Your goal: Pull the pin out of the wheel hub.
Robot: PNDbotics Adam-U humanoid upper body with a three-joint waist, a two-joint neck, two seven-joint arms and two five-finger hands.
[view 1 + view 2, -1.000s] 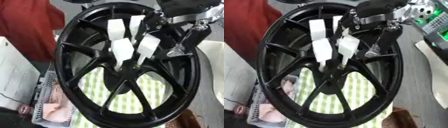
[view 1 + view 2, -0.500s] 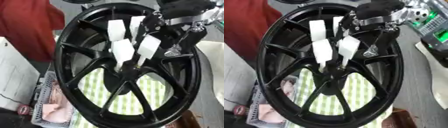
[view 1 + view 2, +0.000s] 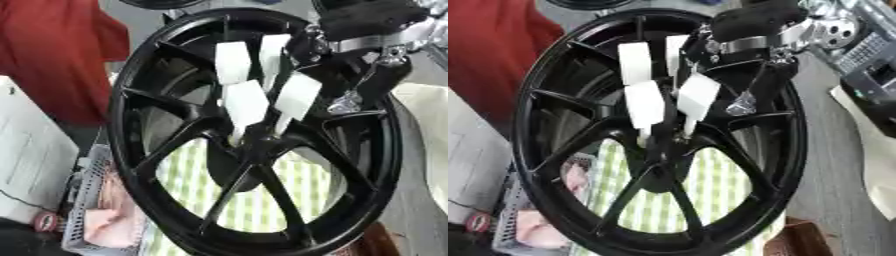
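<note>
Left eye view: right hand (image 3: pixel 367 75) at hub (image 3: pixel 254 137), white-tagged pins (image 3: pixel 247 102) upright.
Hand's state unclear; likely risk: snagging neighbouring tags, tilting wheel (image 3: pixel 175 45).

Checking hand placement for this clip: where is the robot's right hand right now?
The right hand comes in from the upper right of both eye views, over the upper right spokes of the black wheel, its fingers beside the white tabs standing above the hub.
</note>
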